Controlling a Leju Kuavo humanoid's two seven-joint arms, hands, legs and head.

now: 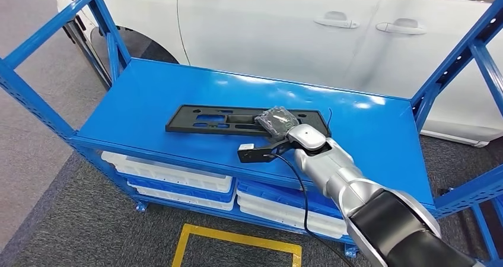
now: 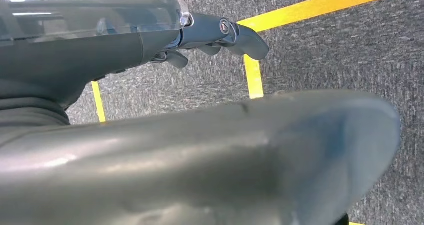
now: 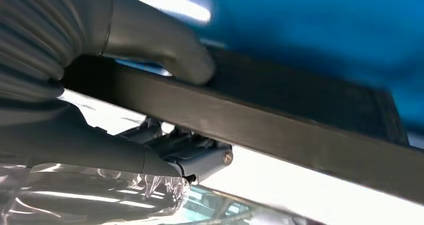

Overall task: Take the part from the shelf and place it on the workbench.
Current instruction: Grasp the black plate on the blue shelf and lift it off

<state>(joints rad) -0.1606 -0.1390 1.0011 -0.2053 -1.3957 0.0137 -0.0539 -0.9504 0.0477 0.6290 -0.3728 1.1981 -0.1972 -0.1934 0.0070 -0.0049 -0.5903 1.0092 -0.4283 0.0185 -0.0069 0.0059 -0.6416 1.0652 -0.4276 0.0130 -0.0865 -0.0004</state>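
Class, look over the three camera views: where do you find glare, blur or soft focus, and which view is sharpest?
Head view: sharpest, with pale glare patches along the back of the blue shelf. Right wrist view: the black part is blurred at close range, the right hand soft, a bright glare spot on the blue behind. Left wrist view: a large out-of-focus grey shape in front; the carpet and yellow tape are clearer.

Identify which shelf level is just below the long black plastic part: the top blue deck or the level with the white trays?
The top blue deck; the long black plastic part is just above it, held in the right robot hand.
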